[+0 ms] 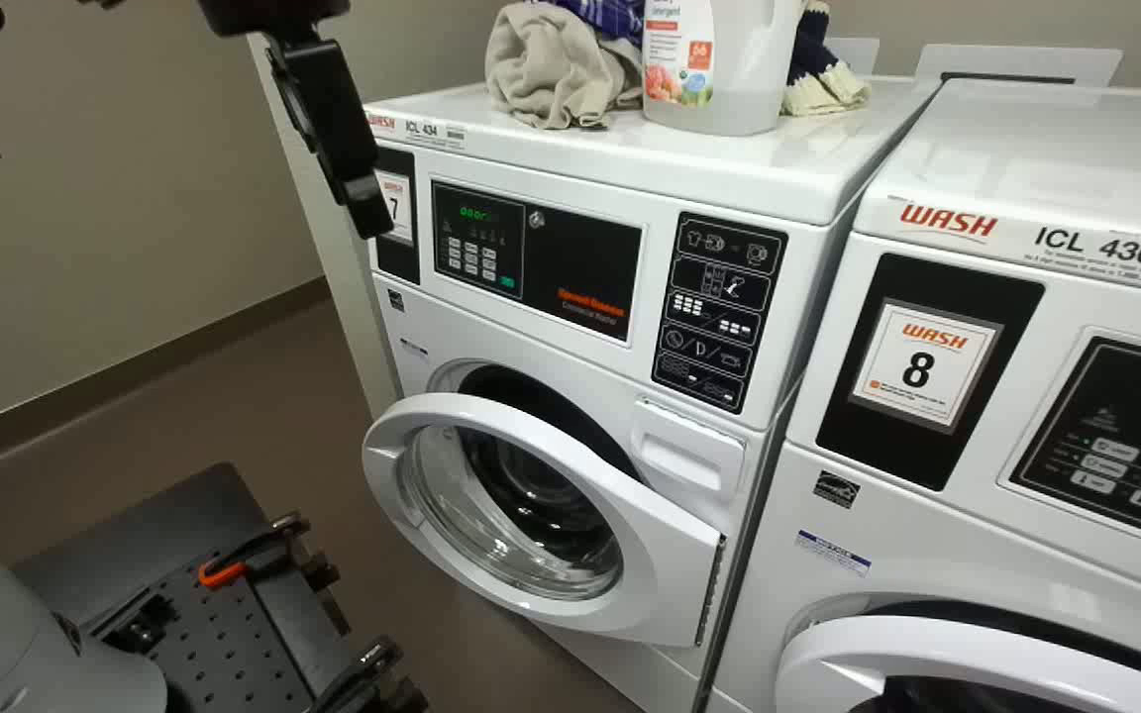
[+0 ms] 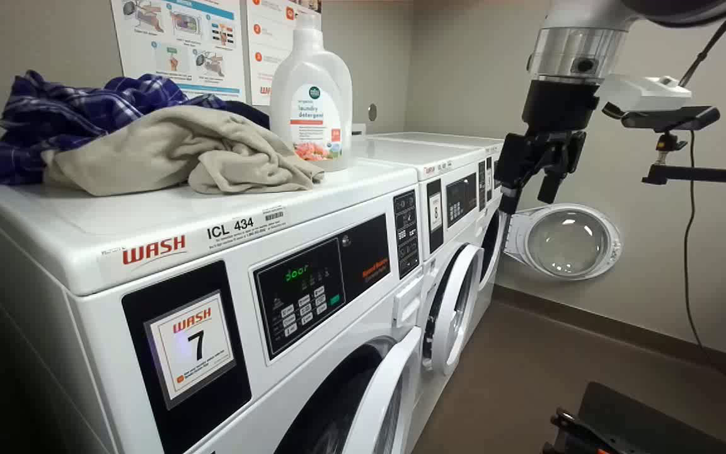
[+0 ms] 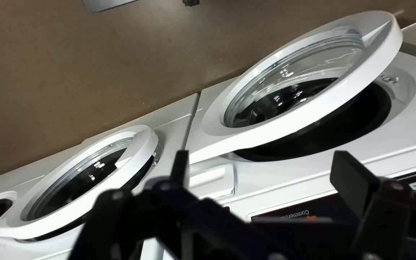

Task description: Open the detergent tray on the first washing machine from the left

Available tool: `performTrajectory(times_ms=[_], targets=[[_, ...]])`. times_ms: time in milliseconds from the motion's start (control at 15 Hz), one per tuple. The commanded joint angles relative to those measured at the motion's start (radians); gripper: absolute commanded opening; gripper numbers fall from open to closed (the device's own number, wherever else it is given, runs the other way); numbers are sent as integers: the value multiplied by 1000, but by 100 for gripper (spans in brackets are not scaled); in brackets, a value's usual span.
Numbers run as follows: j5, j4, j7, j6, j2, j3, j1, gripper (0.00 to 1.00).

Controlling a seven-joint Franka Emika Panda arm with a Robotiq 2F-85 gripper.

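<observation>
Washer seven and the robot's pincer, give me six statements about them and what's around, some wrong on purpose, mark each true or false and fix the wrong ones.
1. The round door of washer 7 stands open. True.
2. The detergent tray sits below the black pictogram panel. True.
3. The detergent tray is pulled right out. False: it looks closed, with only its front showing.
4. The pincer is clamped on the detergent tray. False: the pincer is open and holds nothing.
5. A detergent bottle stands upright on top of washer 7. True.
6. The display on washer 7 is blank. False: it shows "door" in green.
</observation>
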Motion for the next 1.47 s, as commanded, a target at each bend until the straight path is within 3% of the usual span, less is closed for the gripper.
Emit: performTrajectory(times_ms=[0, 400, 600, 1067, 1400], targets=[[-1, 3, 1, -3, 1, -2, 2, 100], [-1, 3, 1, -3, 1, -2, 2, 100], [-16, -11, 106, 29, 38, 45, -33, 100], [-33, -79, 477, 360, 208, 131, -163, 100], [-158, -100, 810, 609, 429, 192, -286, 100]])
